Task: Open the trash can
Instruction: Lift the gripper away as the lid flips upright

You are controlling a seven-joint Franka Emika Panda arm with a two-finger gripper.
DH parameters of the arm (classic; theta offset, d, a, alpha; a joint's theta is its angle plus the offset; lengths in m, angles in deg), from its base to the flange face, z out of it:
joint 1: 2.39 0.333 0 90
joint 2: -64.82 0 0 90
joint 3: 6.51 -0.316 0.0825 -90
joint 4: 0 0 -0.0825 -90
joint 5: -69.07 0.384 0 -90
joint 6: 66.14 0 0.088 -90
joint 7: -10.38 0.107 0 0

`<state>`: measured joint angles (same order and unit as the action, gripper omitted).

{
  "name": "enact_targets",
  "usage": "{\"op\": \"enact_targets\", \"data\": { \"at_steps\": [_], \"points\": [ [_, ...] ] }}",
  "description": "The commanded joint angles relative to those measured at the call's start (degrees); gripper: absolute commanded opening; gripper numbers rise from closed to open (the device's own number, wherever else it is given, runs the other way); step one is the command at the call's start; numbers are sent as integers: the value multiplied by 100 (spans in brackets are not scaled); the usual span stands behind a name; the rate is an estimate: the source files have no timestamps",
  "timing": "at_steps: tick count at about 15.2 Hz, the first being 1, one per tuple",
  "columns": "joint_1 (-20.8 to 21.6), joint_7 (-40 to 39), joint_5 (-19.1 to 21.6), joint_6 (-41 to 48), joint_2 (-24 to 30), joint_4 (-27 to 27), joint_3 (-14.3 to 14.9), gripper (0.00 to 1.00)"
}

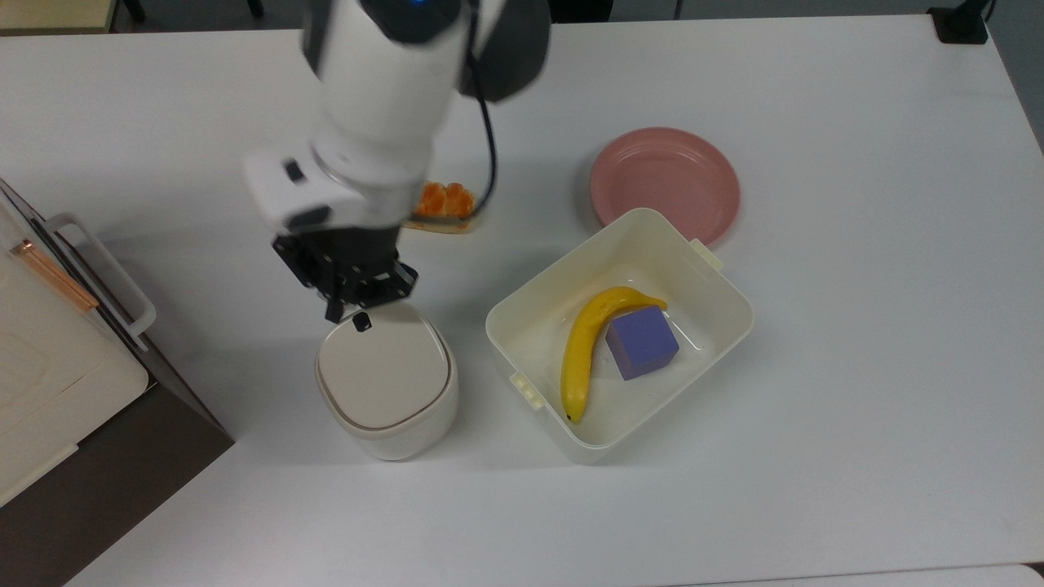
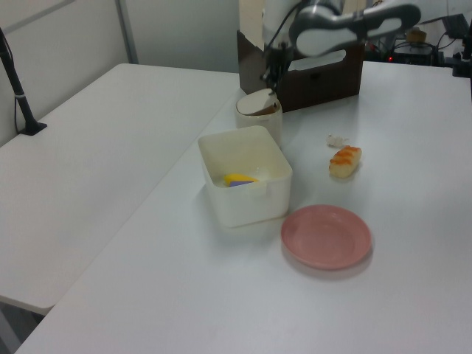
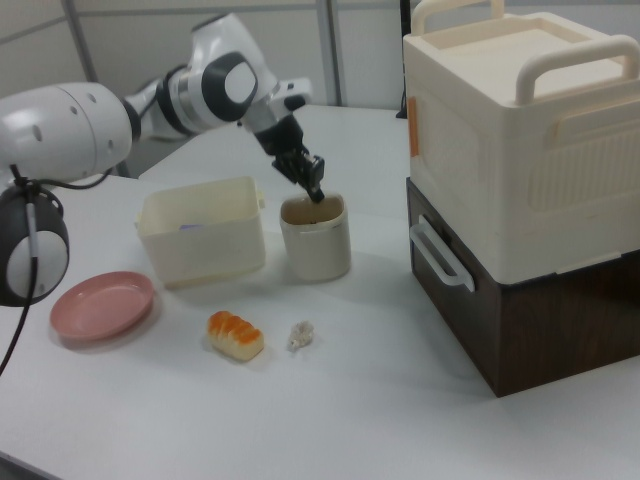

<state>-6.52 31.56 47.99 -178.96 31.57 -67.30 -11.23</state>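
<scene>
The trash can [image 1: 383, 383] is a small cream bin with a flat beige lid, standing left of the tub in the top view. Its black button [image 1: 361, 323] shows at the lid's far edge. In the left view the lid [image 2: 257, 103] sits tilted, one side raised off the rim. A dark gap shows at the top of the trash can [image 3: 316, 245] in the right view. My gripper [image 1: 334, 308] hangs just above and beyond the button edge, fingers together and holding nothing. It also appears as the gripper [image 2: 273, 77] and the gripper [image 3: 316, 192], a little above the rim.
A lidless cream tub [image 1: 718, 277] holds a banana [image 1: 581, 350] and a purple cube [image 1: 642, 342]. A pink plate [image 1: 665, 175] lies behind it. An orange food piece [image 1: 440, 202] lies near the arm. The big appliance [image 1: 49, 342] with a handle stands at the top view's left.
</scene>
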Motion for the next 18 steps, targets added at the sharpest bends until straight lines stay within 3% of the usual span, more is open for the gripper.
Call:
{"op": "enact_targets", "data": {
  "at_steps": [1, 5, 12, 15, 17, 18],
  "points": [
    [-281, -473, 806, 382, 573, -187, -3, 0],
    [-694, -1228, 1692, 1015, 915, -178, -12, 0],
    [-1081, -2460, 2608, 2465, 1514, -169, 50, 0],
    [-1099, -2470, 2617, 2721, 1514, -11, 50, 9],
    [-1117, -2470, 2652, 2922, 1531, 94, 50, 21],
    [-1125, -2470, 2696, 2993, 1523, 103, 58, 32]
  ]
}}
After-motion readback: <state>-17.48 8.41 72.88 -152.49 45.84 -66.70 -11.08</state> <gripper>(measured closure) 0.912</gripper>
